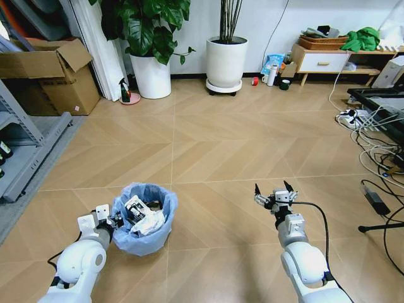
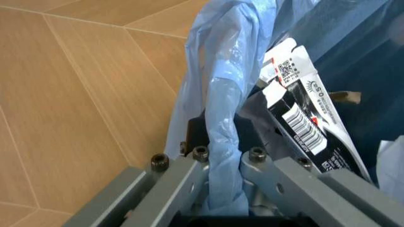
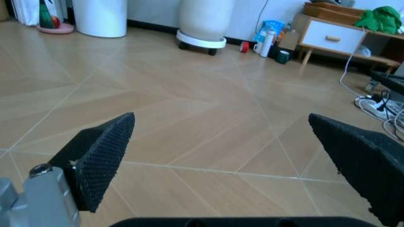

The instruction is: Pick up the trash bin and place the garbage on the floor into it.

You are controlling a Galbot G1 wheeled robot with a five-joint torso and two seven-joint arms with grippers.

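The trash bin [image 1: 144, 221], a small round bin lined with a crinkly light-blue bag, stands on the wooden floor at the lower left. Garbage [image 1: 142, 213] lies inside it: crumpled white paper and a black-and-white printed wrapper [image 2: 303, 123]. My left gripper [image 1: 113, 221] is at the bin's left side, shut on the rim. In the left wrist view its fingers [image 2: 196, 175] pinch the blue bag edge [image 2: 221, 94]. My right gripper [image 1: 273, 192] hovers over bare floor to the right of the bin, open, with nothing between its black pads [image 3: 107, 151].
Two big white plant pots [image 1: 151, 76] [image 1: 226, 62] stand at the far wall. A cardboard box [image 1: 50, 76] and a grey rack [image 1: 25, 145] are on the left. Cables and a power strip [image 1: 353, 117] lie at the right. A low cabinet [image 1: 322, 60] stands far right.
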